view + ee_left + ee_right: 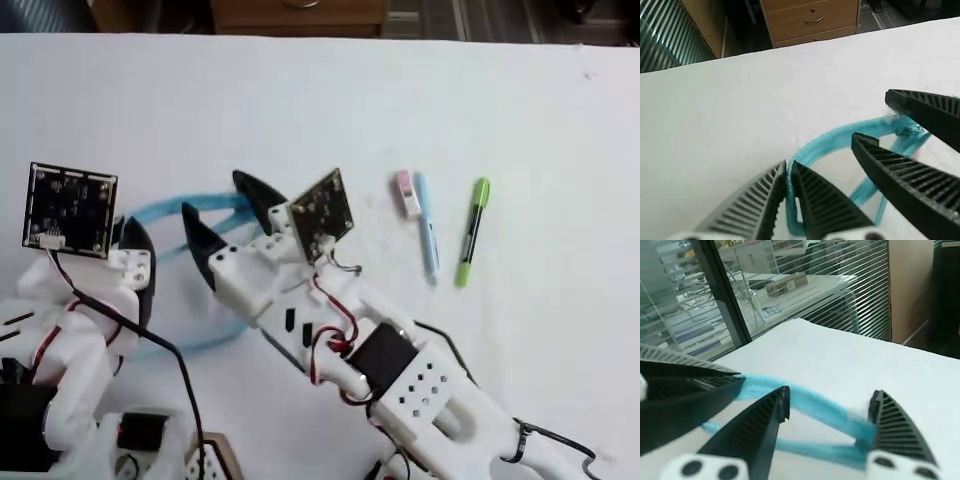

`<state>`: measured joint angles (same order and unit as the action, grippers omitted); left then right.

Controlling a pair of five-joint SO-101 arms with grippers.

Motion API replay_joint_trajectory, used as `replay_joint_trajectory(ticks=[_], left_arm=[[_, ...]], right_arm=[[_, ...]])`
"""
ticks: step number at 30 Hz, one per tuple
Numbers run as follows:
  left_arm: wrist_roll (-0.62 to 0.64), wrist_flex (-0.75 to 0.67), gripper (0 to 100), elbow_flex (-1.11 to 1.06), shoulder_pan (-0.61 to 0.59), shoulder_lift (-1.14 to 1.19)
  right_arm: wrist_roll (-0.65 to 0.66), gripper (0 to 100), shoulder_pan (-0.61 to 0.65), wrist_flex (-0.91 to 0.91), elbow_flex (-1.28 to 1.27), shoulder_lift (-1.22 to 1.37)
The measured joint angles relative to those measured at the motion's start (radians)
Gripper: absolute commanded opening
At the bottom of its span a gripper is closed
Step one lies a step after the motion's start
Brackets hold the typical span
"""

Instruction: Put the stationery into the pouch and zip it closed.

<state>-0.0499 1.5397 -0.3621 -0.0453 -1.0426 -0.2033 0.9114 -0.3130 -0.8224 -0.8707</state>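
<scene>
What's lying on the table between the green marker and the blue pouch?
In the high view, a blue pen and a small pink item beside it, near the green marker.

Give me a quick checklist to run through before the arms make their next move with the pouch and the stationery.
1. Left gripper shut on the pouch's blue edge: ok.
2. Right gripper open and holding nothing, fingers either side of the zipper edge: ok.
3. Pouch mouth open wide enough to load: cannot tell.
4. Stationery inside the pouch: not ok. The blue pen, green marker and small pink item lie on the table beside it.
</scene>
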Motion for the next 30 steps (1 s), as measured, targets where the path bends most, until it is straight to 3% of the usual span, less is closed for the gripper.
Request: replay_joint_trajectory(ticks=[7, 12, 17, 20, 25, 30], left_arm=[[0.0, 0.0, 2, 0.0, 0.0, 0.0], [0.0, 0.0, 2, 0.0, 0.0, 0.0], [0.0, 0.0, 2, 0.0, 0.0, 0.0], [0.0, 0.0, 2, 0.0, 0.0, 0.0], [0.0, 0.0, 2, 0.0, 0.0, 0.0], [0.0, 0.0, 2, 0.0, 0.0, 0.0]], right_arm=[[0.0, 25.5, -0.064, -0.109, 0.21, 0.003], [0.083, 25.5, -0.292, -0.261, 0.362, 0.069], [0.201, 25.5, -0.548, -0.535, 0.535, 0.256], [0.244, 25.4, -0.637, -0.726, 0.663, 0.394], [0.267, 25.4, -0.701, -0.973, 0.835, 0.626], [0.354, 25.4, -0.698, -1.053, 0.882, 0.864]])
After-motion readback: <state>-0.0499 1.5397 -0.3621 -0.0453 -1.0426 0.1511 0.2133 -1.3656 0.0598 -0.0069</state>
